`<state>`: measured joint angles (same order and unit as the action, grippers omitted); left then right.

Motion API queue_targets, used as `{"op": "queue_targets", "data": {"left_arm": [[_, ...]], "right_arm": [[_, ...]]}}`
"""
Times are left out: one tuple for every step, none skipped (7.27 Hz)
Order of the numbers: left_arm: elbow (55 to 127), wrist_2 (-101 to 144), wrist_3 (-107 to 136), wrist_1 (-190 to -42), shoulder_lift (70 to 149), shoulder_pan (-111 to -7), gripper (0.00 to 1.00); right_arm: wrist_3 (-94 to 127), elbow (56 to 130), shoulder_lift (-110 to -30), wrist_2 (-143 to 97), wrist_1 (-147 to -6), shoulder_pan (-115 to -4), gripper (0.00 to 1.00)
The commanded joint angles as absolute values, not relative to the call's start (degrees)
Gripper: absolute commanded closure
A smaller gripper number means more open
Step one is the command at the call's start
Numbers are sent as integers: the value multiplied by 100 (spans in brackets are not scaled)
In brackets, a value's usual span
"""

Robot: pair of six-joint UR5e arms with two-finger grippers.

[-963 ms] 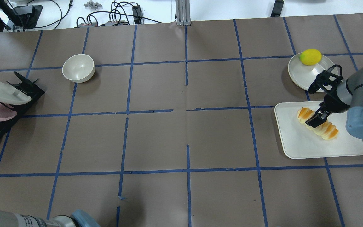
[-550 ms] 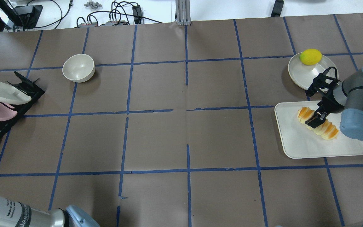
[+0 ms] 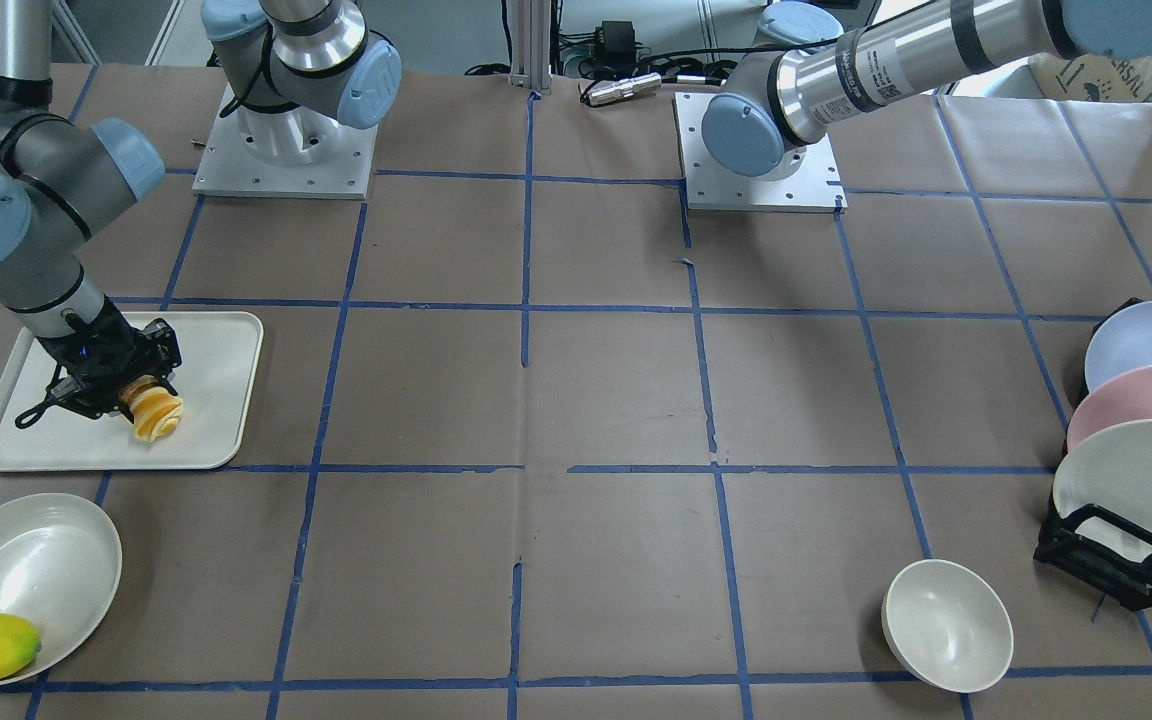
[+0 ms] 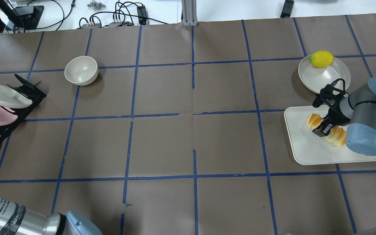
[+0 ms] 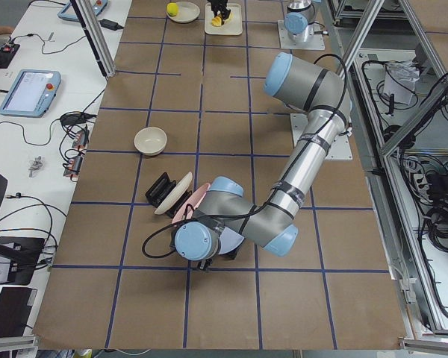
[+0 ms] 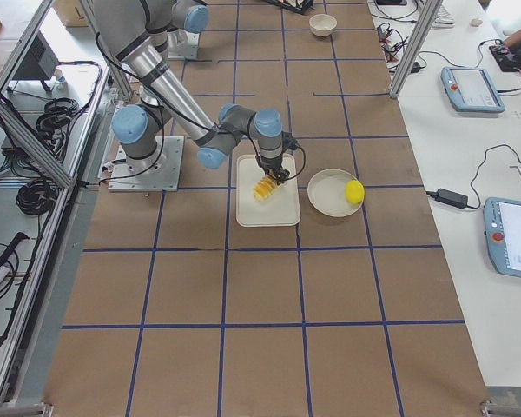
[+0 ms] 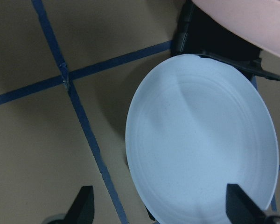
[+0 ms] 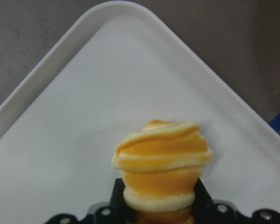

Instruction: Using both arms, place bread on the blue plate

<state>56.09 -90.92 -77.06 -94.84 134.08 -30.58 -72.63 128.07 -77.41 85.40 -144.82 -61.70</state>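
The bread (image 4: 335, 137) lies on a white tray (image 4: 305, 150) at the table's right. My right gripper (image 4: 323, 129) is closing on the bread near its middle. The right wrist view shows the striped loaf (image 8: 161, 158) end-on between the fingers. It also shows in the front view (image 3: 158, 415). The blue plate (image 3: 1146, 340) stands in a black rack (image 3: 1111, 560) at the left. My left gripper (image 7: 161, 210) is open, its fingertips (image 7: 84, 205) wide apart just before the blue plate (image 7: 200, 140). Whether they touch it I cannot tell.
A pink plate (image 3: 1136, 400) and a white plate (image 3: 1136, 480) stand in the same rack. A cream bowl (image 4: 81, 70) sits at the far left. A yellow lemon (image 4: 321, 59) rests on a white plate (image 4: 321, 78) behind the tray.
My right arm's wrist has swung toward the near edge, with the gripper staying at the bread, which shifted slightly left. My left arm has come further into the overhead view.
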Motion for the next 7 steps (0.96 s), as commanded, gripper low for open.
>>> {"op": "queue_targets", "data": {"left_arm": [[5407, -9053, -7699, -9422, 13780, -3085, 0], [5336, -9044, -7664, -9422, 13903, -3111, 1], [5326, -9044, -7647, -9422, 13965, -3129, 6], [5326, -9027, -7646, -9439, 13992, -3129, 26], [5344, -9026, -7646, -9457, 13992, -3129, 42], [5352, -9026, -7646, -9457, 14036, -3129, 52], [5326, -9026, -7646, -9457, 14097, -3129, 56]], "right_arm": [[-6954, 12684, -8511, 8596, -13804, -6179, 96], [-6769, 12352, -9143, 8596, -12642, -6205, 96], [-6507, 11966, -9515, 8587, -11725, -6240, 95], [-6199, 11536, -9606, 8596, -11037, -6353, 94], [-5770, 10922, -9598, 8718, -10091, -6633, 93], [-5035, 10246, -9589, 8823, -8898, -6914, 93], [-4192, 9682, -9589, 8772, -8111, -7108, 93]]}}
